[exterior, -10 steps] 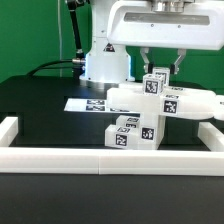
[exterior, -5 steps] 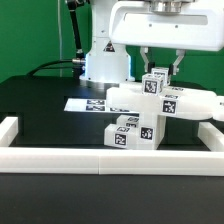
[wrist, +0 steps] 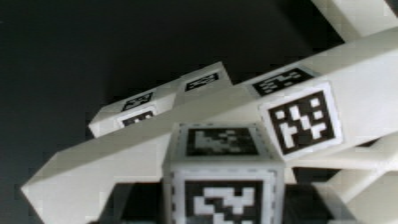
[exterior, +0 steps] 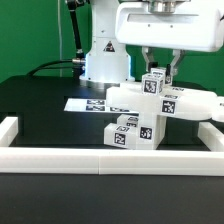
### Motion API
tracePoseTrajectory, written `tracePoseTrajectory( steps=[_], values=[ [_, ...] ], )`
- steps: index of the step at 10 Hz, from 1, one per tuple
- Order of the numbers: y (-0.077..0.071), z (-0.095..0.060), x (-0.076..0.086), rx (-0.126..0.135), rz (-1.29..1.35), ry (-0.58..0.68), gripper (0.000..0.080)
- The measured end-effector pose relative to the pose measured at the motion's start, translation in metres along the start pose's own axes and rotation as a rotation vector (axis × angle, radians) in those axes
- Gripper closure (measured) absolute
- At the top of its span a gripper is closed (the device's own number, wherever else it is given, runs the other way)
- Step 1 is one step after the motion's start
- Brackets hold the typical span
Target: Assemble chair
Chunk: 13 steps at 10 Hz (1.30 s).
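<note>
Hardly anything has shifted over the last second: the gripper has only turned in place, and the white parts sit just as they did. The end effector (exterior: 161, 68) hangs straight down over the chair (exterior: 160, 105), its two fingers closed narrow on the small tagged block (exterior: 154, 82) standing at the top of the pile. The wrist view shows that block (wrist: 224, 175) pinched between the finger pads, with the long flat piece (wrist: 214, 120) slanting off just beneath it.

The chair rests on the black worktop (exterior: 50, 110), right behind the low white border wall (exterior: 110, 158), toward the exterior view's right, with the marker board (exterior: 88, 103) lying flat beside it. So the assembly sits directly under the end effector, touching it at the top block.

My worry is the joint. If that block is not squarely seated and the arm twists or presses at a slant, it could jam or lever the long piece off its supports. A pull upward might lift the whole loose stack.
</note>
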<state>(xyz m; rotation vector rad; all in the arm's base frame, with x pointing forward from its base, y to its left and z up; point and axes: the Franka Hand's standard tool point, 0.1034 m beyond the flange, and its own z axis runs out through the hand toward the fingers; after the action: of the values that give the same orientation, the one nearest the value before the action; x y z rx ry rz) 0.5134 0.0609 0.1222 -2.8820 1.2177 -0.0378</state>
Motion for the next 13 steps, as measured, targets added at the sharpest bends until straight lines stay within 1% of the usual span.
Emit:
tracePoseTrajectory(
  steps=[3,5,6,7,8,9,10,11,12,13],
  values=[
    [-0.0012,0.0,-0.0008,0.02,0.243,-0.021,0.0512],
    [-0.0015,0.0005,-0.0013,0.029,0.343,-0.034,0.0512],
    [-0.0026,0.0006,-0.0022,0.035,0.444,-0.044,0.0512],
    [-0.0025,0.0007,-0.0023,0.035,0.405,-0.043,0.044],
    [-0.0026,0.0008,-0.0024,0.036,0.383,-0.043,0.044],
    [-0.0025,0.0013,-0.0027,0.034,0.375,-0.042,0.0269],
    [-0.0025,0.0033,-0.0042,0.029,0.342,-0.041,0.0183],
    [-0.0031,0.0038,-0.0058,0.023,0.254,-0.035,0.0157],
    [-0.0048,0.004,-0.0083,0.025,0.178,-0.035,0.0157],
    [-0.0062,0.004,-0.0101,0.027,0.045,-0.033,0.0152]
  ],
)
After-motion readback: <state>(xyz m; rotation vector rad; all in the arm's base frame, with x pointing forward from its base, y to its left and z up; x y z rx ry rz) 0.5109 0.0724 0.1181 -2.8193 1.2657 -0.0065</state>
